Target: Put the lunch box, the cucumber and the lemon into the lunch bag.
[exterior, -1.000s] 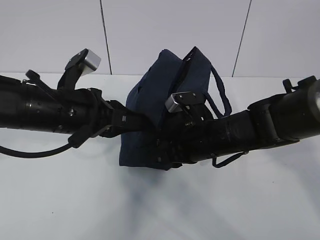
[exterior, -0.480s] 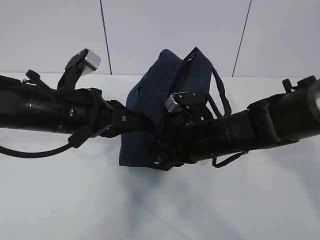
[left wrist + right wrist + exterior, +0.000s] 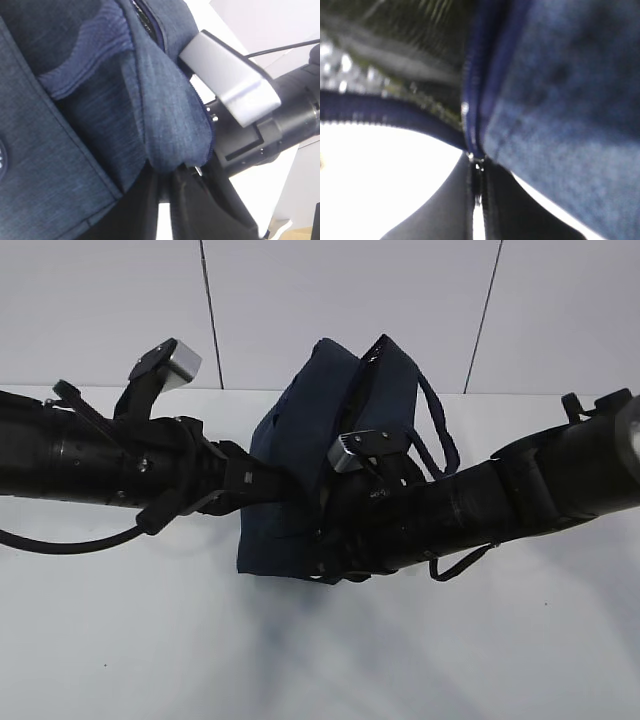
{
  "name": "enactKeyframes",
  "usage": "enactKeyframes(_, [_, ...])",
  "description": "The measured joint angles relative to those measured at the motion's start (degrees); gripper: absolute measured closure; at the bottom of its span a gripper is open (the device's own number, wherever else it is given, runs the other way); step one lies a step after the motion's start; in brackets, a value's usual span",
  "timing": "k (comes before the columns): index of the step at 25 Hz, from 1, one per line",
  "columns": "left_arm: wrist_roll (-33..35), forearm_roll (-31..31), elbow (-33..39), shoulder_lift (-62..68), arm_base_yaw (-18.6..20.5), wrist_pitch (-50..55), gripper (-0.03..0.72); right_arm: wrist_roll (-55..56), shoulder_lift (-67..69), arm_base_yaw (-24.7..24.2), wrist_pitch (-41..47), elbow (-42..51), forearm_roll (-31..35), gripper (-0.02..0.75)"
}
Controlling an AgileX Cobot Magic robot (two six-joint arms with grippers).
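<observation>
The navy lunch bag (image 3: 310,430) stands tilted on the white table between my two arms. In the left wrist view my left gripper (image 3: 167,176) is shut on a fold of the lunch bag's fabric (image 3: 170,125) at its side. In the right wrist view my right gripper (image 3: 479,172) is shut on the small metal zipper pull (image 3: 478,164) at the end of the blue zipper tape (image 3: 472,100). A strip of silvery lining (image 3: 350,55) shows past the zipper. The lunch box, the cucumber and the lemon are out of view.
The white table (image 3: 130,650) runs all round the bag, with a pale panelled wall (image 3: 330,290) close behind. A loop handle (image 3: 442,435) hangs off the bag's right side. The right arm's silver camera housing (image 3: 230,85) sits close to the bag.
My right gripper has shut on the zipper pull. The right arm has shifted slightly left, and the bag's top has tipped a little with it. The left arm has held still.
</observation>
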Motion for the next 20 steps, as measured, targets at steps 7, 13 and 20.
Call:
enactKeyframes(7, [0.0, 0.0, 0.0, -0.2, 0.0, -1.8, 0.679, 6.6, 0.0, 0.0, 2.0, -0.2, -7.4, 0.718])
enactKeyframes(13, [-0.1, 0.1, 0.0, -0.3, -0.1, -3.1, 0.680, 10.6, -1.4, 0.0, 2.3, -0.2, -12.6, 0.718])
enactKeyframes(20, [-0.1, -0.3, -0.4, 1.6, -0.1, -3.1, 0.680, 15.5, -5.1, 0.0, 2.3, -0.2, -19.5, 0.718])
